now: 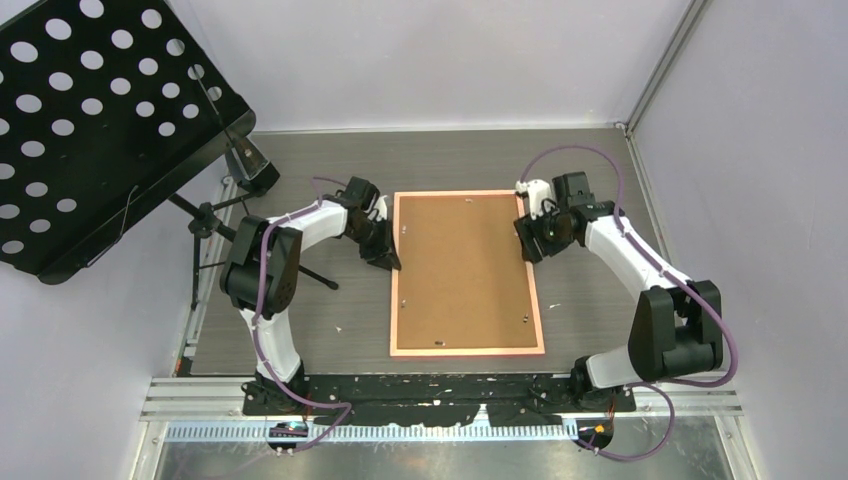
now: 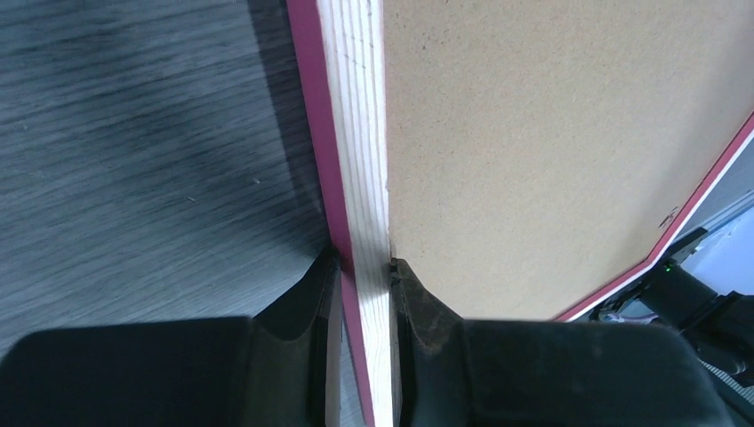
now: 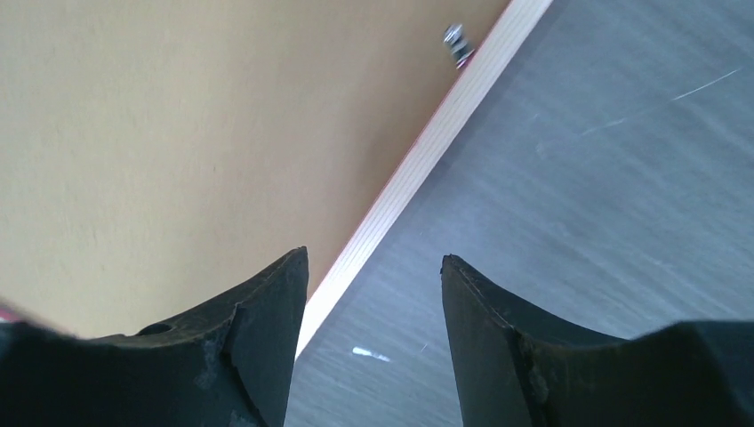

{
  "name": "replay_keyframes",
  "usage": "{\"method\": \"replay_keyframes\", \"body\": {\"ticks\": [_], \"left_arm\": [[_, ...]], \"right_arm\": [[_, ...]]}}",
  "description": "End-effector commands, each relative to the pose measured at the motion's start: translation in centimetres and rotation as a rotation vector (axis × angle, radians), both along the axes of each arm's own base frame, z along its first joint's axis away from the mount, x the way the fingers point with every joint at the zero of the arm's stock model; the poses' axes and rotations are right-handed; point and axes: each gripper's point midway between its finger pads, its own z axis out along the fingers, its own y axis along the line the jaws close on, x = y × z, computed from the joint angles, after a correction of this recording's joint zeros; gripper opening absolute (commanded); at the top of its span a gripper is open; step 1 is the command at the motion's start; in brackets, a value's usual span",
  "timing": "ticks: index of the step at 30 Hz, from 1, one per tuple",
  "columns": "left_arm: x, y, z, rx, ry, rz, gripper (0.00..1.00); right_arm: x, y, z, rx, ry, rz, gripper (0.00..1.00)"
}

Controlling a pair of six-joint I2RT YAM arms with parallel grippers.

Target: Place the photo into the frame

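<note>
In the top view, the frame (image 1: pixel 465 270) is seen lying back up at the middle of the grey table (image 1: pixel 600 160). Its brown board is turned towards the camera and bordered by the thin pink-orange rim. Small clips (image 1: pixel 524 318) are dotted along the board's edges. The left gripper (image 1: pixel 385 258) is set against the frame's left edge, towards the far end. The right gripper (image 1: pixel 530 245) is placed at the right edge, roughly opposite. A black perforated music stand (image 1: pixel 90 130) is seen at the far left, well apart from the frame.

In the left wrist view, the left gripper (image 2: pixel 363 262) is closed narrowly on the frame's side rail (image 2: pixel 360 107). The pale wood strip is pinched between the two black fingers (image 2: pixel 311 294), one on the pink outer side and the other on the board side. The brown board (image 2: pixel 551 151) fills the right of the view.

In the right wrist view, the right gripper (image 3: pixel 373 258) is held wide apart, with nothing gripped. The frame's edge (image 3: pixel 418 160) runs diagonally up from between the fingers (image 3: pixel 267 320), so one finger is over the board (image 3: pixel 178 133) and the other over the bare table (image 3: pixel 622 178). The tip over the table does not touch the frame; whether the one over the board touches it cannot be told. One metal clip (image 3: pixel 455 40) is visible at the rail (blurred, near the top).
</note>
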Motion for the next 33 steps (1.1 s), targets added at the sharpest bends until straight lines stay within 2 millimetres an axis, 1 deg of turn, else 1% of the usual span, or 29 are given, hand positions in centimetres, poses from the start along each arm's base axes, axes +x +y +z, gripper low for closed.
{"method": "replay_keyframes", "body": {"ticks": [1,4,6,12,17,22,25,29,33], "left_arm": [[2.5,-0.5,0.0,-0.025,-0.096,0.051,0.00],[3.4,-0.4,0.3,-0.026,-0.116,0.097,0.00],[4.1,-0.3,0.6,-0.027,-0.129,0.132,0.00],[5.6,0.1,0.8,-0.023,-0.148,0.212,0.00],[6.4,1.1,0.5,-0.027,-0.140,0.277,0.00],[6.6,1.3,0.3,-0.041,-0.131,0.304,0.00],[6.5,1.2,0.1,-0.049,-0.121,0.304,0.00],[6.2,1.2,0.1,-0.051,-0.122,0.304,0.00],[6.2,1.3,0.2,-0.054,-0.127,0.306,0.00]], "right_arm": [[-3.5,-0.3,-1.1,-0.027,0.052,0.125,0.63],[-4.7,-0.3,-1.7,-0.023,0.078,0.151,0.62],[-5.1,-0.3,-1.9,-0.026,0.084,0.155,0.62],[-5.2,-0.4,-2.3,-0.028,0.088,0.152,0.61],[-5.7,-0.2,-2.5,-0.020,0.105,0.182,0.61],[-7.2,0.4,-2.8,0.007,0.152,0.278,0.63],[-7.9,0.3,-3.6,0.004,0.172,0.309,0.64],[-8.6,0.4,-4.2,0.010,0.182,0.337,0.69],[-8.7,0.4,-4.6,0.006,0.198,0.337,0.74]]}}
